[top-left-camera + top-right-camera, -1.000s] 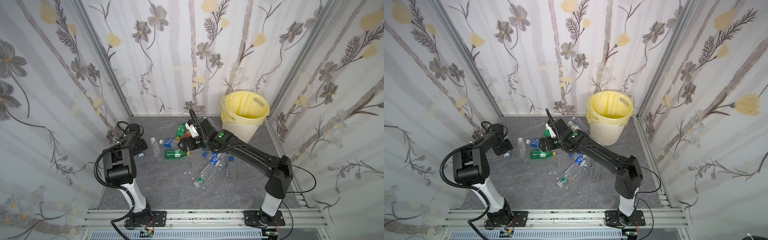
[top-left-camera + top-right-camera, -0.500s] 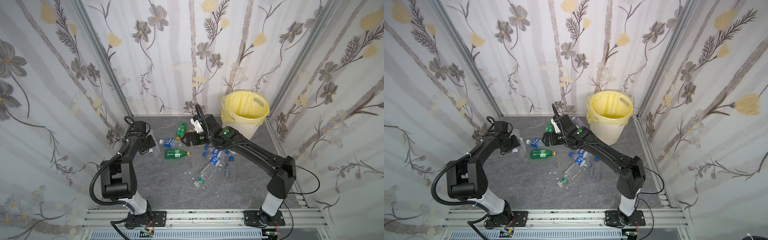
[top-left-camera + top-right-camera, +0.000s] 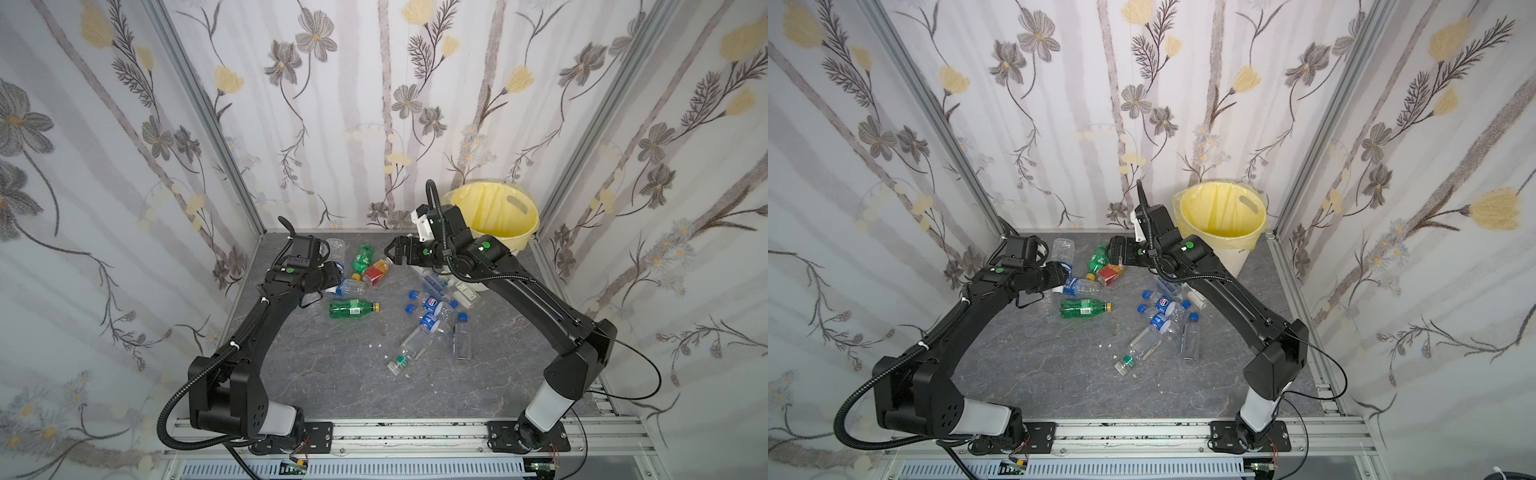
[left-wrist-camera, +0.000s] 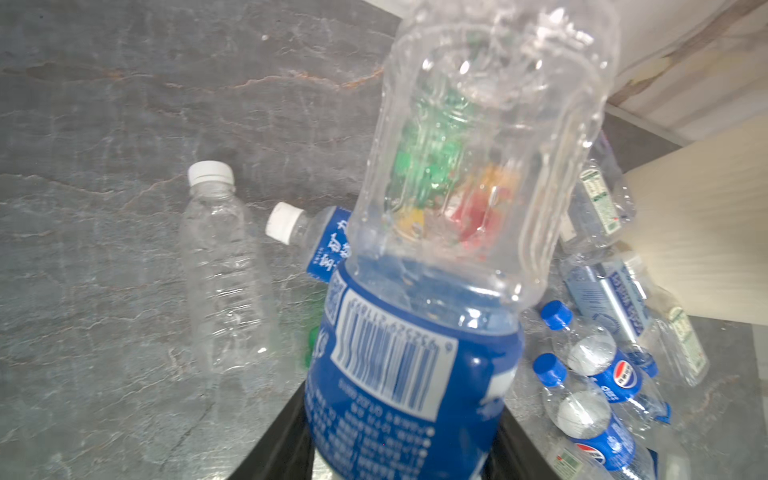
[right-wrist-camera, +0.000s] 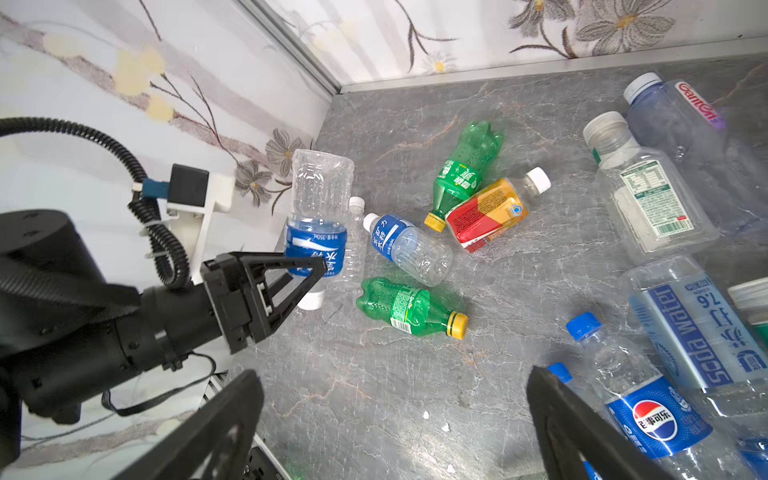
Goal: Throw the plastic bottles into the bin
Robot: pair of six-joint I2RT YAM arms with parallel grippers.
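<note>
Blue-labelled water bottle sits gripped base-up in your left fingers. Your bin lies beyond the wide, empty right fingers.

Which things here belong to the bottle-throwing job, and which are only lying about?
Job: clear blue-labelled plastic bottle, held by the left claw; green plastic bottle lying flat; orange-red plastic bottle; round cream plastic bin with yellow bag.
Lying about: tiny white scraps on the grey floor.

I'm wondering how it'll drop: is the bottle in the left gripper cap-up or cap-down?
Cap-down, tilted: the left gripper clamps the blue-labelled bottle at its label, clear base above, white cap below.
</note>
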